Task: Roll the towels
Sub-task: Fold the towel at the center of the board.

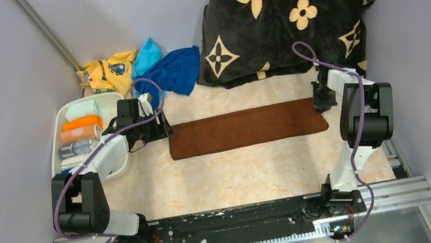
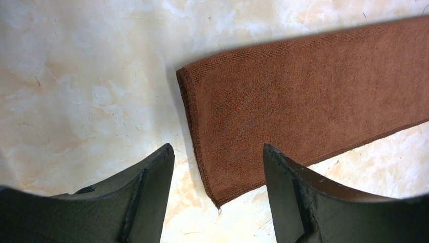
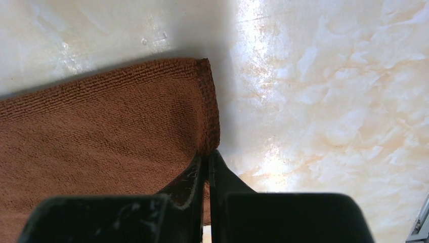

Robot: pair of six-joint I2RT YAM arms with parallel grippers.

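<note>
Brown towel [image 1: 247,127] lies flat mid-table [image 1: 242,176] as a long narrow strip between the two arms. Its long axis runs left-right, roughly parallel to the near edge, with one short end pointing at each arm. Right gripper [image 3: 207,154] is clenched on the hem of the right short end, around its middle. The bite looks thin, just the stitched edge. Left gripper [image 2: 217,149] is released, jaws wide, by the far-left corner and, as far as I can tell, not touching the cloth. Main risk: the shallow pinch lets the hem slip out as soon as the end is lifted or turned over. If the strip is folded, which I can't confirm from here, the pinch may have only the top layer, so the layers would peel apart instead of rolling together. Second risk: with only one spot of the right end held, the roll starts skewed and cones along the strip. Third: the left end is not pinned and the tabletop looks smooth, so the whole strip can slide left instead of rolling. Black flowered cushion [image 1: 288,17] sits just beyond the far edge near the right end and could snag a lifted end. Dark blue towel [image 1: 178,71] and cyan towel [image 1: 148,57] are heaped at the back left, not rolled.
</note>
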